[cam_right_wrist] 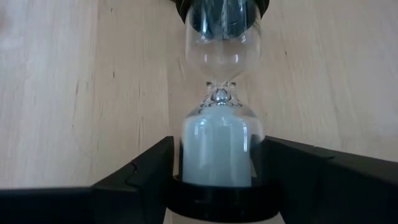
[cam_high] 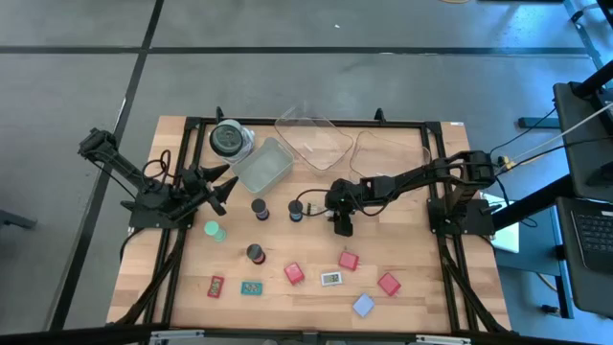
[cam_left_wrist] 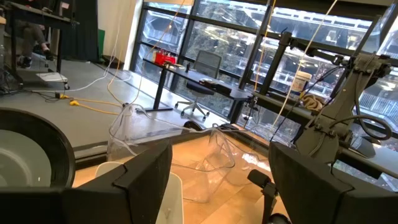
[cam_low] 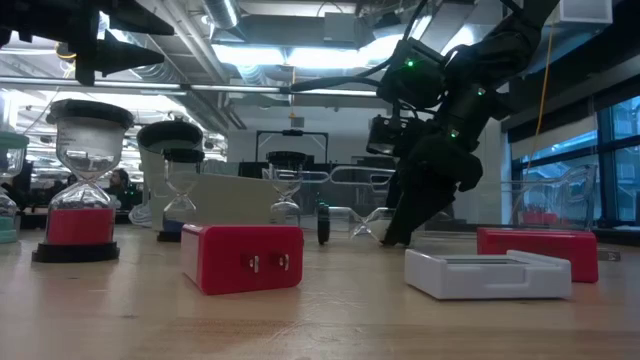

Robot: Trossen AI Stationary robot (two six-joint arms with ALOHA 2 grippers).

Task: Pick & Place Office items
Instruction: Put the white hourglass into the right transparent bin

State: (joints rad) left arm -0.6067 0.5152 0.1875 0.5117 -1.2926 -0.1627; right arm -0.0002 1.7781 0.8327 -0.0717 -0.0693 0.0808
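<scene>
Bare wood lies open beside the right pincer, with 1 red block nearest

table: pale matt wood | hourglass: glossy clear glass (black caps)

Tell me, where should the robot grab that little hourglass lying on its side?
Probably the sand-filled bulb of the hourglass, just by its dark end cap, coming from above. It lies flat on the table, so both rounded sides are free, and the right gripper straddles it there, open.
</scene>
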